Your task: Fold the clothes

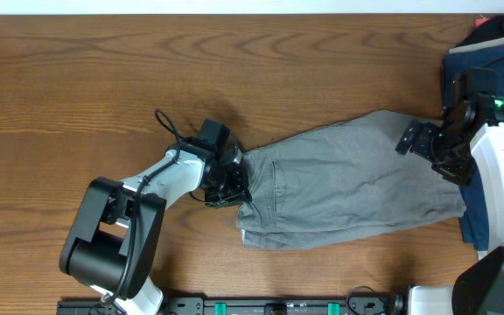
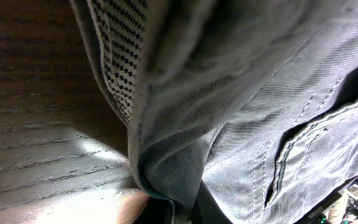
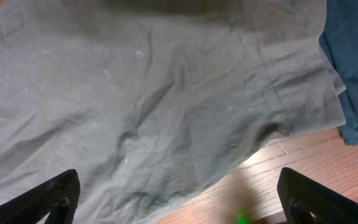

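Observation:
The light grey shorts lie spread across the wooden table, waistband at the left, legs toward the right. My left gripper is at the waistband end and is shut on the waistband, whose fabric fills the left wrist view and hangs pinched between the fingers. My right gripper hovers open over the far leg end. The right wrist view shows the grey cloth below the spread fingers, with nothing between them.
A larger dark blue garment lies at the right edge of the table, partly under my right arm, and shows in the right wrist view. Bare wooden table surrounds the shorts on the left and far side.

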Robot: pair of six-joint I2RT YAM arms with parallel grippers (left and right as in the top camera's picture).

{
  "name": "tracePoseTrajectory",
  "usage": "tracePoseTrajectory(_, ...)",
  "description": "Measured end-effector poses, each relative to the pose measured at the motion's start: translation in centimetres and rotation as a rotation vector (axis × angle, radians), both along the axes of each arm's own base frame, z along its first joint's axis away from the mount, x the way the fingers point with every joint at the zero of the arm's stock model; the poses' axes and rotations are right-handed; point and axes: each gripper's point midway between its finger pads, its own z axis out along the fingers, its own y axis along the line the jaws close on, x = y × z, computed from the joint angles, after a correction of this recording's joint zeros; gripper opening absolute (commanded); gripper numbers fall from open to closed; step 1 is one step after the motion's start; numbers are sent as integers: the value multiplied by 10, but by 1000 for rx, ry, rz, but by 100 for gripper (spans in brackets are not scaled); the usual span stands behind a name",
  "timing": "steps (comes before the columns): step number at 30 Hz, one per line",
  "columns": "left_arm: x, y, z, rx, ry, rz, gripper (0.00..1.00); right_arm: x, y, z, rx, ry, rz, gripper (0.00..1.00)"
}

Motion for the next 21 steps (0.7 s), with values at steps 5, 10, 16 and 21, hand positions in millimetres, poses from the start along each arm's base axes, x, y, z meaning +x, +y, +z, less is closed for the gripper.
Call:
tracePoseTrajectory(5,-2,3,0,7,17,7,6,0,0,0,2,-1,1,99)
tracePoseTrajectory(10,-20,33,-1,103,150,66,6,0,0,0,2,-1,1,99)
tracePoseTrajectory(16,-35,125,11,430,312,181,6,0,0,0,2,-1,0,99)
tracePoseTrajectory(21,-21,183,58,593,313,234,6,0,0,0,2,-1,0,99)
